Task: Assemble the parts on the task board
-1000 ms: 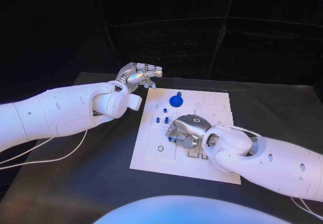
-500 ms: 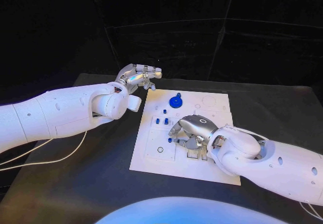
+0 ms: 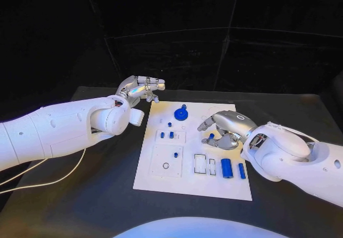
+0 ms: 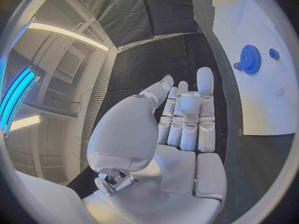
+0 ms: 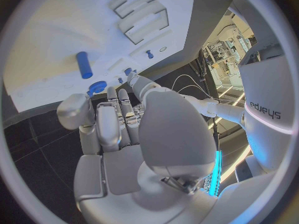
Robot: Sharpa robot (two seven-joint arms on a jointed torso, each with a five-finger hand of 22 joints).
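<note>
Head view: the right hand (image 3: pixel 223 130) has lifted off the near part of the task board (image 3: pixel 161 176) since a second ago and now hovers above the board's right side, fingers curled in. I cannot tell whether it pinches the small blue piece (image 3: pixel 211 136) seen at its fingertips. Its move has uncovered two blue parts lying flat below the hand: a thicker cylinder (image 3: pixel 227 168) and a slim rod (image 3: pixel 242 170), beside two empty rectangular slots (image 3: pixel 205 164). My guess is that one placing step is done and the next fetch has begun.

A toothed blue gear (image 3: pixel 181 114) sits on the board between the two hands. The left hand (image 3: pixel 137 88) hangs off the board's far left corner, fingers nearly straight, holding nothing. The board is a smooth white plate on the matte black desk (image 3: pixel 85 188); the parts look like hard glossy plastic.
</note>
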